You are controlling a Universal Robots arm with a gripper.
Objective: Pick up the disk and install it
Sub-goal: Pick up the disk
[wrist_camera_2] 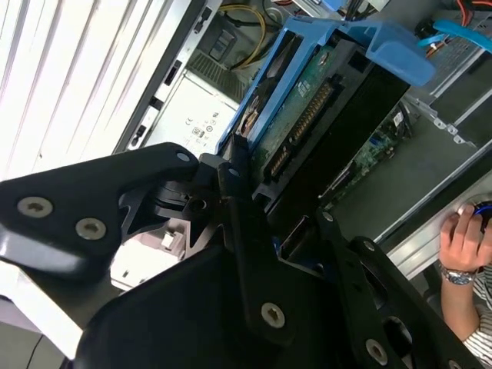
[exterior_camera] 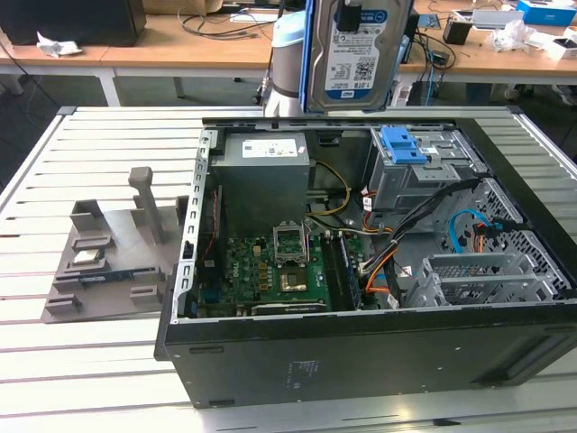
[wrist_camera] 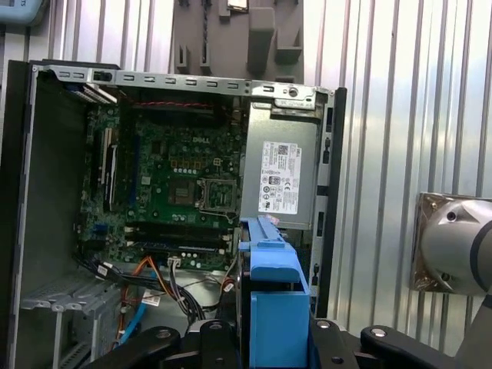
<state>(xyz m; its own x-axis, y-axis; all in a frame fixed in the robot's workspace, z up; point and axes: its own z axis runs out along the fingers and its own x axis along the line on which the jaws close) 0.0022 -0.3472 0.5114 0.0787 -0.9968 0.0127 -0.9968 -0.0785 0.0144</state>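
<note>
While the gripper point(wrist_camera_2: 234, 181) is clenched on the disk point(exterior_camera: 357, 56), its black fingers point(wrist_camera_2: 246, 231) pinching the blue carrier frame from both sides, the disk hangs upright, label showing. It is above the open computer case's point(exterior_camera: 361, 361) far rim, between the power-supply box point(exterior_camera: 263, 176) and the drive cage point(exterior_camera: 442, 171).

Pale slatted metal table point(exterior_camera: 90, 361), behind it cluttered wooden desks point(exterior_camera: 162, 50) over dark floor point(exterior_camera: 54, 90)
</note>
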